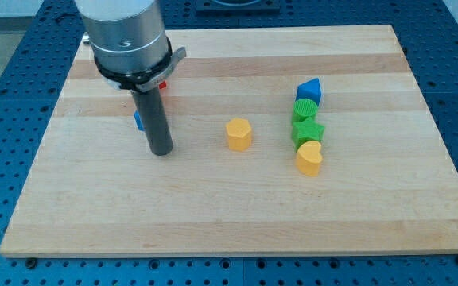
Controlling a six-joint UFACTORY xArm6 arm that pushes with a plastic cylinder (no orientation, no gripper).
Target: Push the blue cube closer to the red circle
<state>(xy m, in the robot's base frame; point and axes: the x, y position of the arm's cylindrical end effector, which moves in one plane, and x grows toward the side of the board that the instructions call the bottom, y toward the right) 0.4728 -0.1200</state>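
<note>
My tip (161, 150) rests on the wooden board at the view's left. A blue cube (138, 121) shows only as a small blue sliver just left of the rod, mostly hidden behind it. A red block (163, 83), the red circle, peeks out at the rod's upper right, under the arm's grey housing; its shape cannot be made out. The tip stands just below and to the right of the blue cube, close to it.
A yellow hexagonal block (239, 134) sits right of the tip. At the view's right stands a column: a blue triangular block (309, 89), a green round block (305, 110), a green star (308, 130) and a yellow heart (309, 158). The board's edge (237, 253) runs along the bottom.
</note>
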